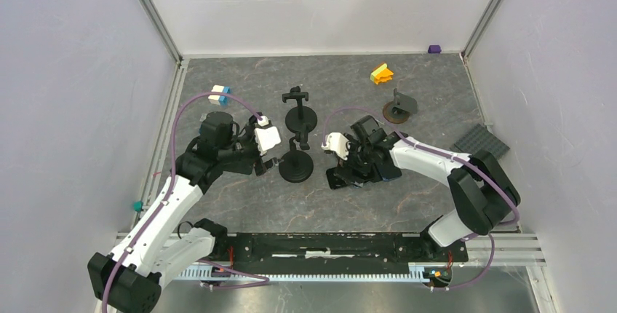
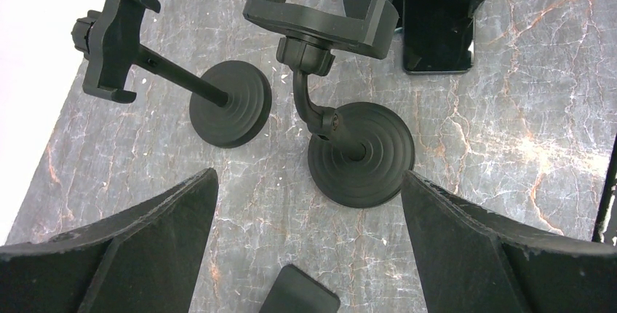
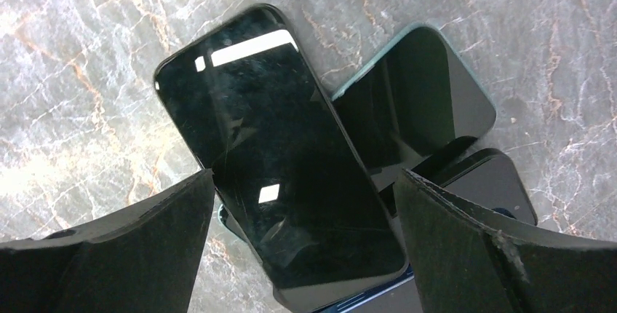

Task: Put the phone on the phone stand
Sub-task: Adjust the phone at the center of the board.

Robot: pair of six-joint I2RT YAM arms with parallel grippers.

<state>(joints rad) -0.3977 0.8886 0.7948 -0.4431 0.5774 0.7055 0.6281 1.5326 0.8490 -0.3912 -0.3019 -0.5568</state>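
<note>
Left claw [image 2: 308,178]: fingers spread wide, holding nothing, above worktop [image 2: 509,145]. Phone stand [image 2: 360,154] upright between claw tips, clamp cradle on top. Second stand [image 2: 229,102] just beyond, on far side. Right of stand: phone [image 3: 247,109] flat, screen up, atop other phones [image 3: 429,102]. Long axis diagonal in wrist view, upper left to lower right. Right claw [image 3: 304,175]: fingers apart, flanking phone's lower end.

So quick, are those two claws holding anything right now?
Left claw: open, holding nothing, phone stand in front of it.
Right claw: open, holding nothing, over the phones.
</note>
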